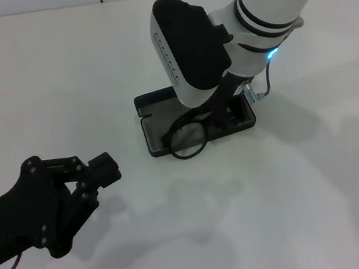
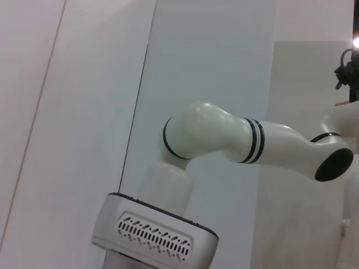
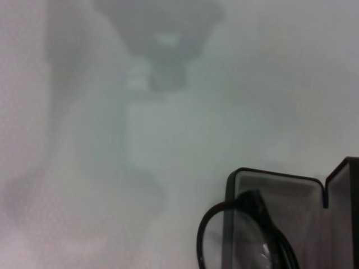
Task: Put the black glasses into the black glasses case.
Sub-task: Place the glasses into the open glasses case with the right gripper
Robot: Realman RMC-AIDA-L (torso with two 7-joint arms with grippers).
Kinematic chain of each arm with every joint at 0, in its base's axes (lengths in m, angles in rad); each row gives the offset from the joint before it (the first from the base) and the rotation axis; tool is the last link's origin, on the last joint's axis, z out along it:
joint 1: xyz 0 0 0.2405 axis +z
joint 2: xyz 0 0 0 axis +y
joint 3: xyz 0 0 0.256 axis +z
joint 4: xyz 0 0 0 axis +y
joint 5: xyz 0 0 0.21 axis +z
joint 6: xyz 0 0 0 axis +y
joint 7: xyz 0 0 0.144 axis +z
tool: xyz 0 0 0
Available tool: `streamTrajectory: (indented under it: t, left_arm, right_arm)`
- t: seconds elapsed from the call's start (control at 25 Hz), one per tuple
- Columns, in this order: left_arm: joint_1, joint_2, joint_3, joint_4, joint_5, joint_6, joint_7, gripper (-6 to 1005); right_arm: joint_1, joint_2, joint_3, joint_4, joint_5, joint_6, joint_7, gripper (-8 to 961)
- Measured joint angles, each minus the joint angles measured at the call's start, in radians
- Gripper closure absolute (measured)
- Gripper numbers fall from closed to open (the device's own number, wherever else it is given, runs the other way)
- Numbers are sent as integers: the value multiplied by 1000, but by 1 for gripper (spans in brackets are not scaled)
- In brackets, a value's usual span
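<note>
black round-lensed glasses [image 1: 189, 140], open grey-lined case [image 1: 156, 135]

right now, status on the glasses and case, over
Right end effector down in the open black glasses case, on the black glasses. One lens overhangs the case's front edge. Left end effector idle, near-left. Nothing in the way.

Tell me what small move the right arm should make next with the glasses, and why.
Probably shift the black glasses a little further into the black glasses case. The right gripper is reaching down to them in the open case, but one lens overhangs the case's near rim toward the left side in the head view. The left gripper is idle, off to the left.
</note>
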Motion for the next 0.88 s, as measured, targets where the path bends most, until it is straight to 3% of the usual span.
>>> streamTrajectory:
  t: [0.88]
  left_arm:
    - [-4,-2,-2,0,-7,-2,0,936]
  right_arm:
    - [-26,0,-11,-3,-10,13,-5,741]
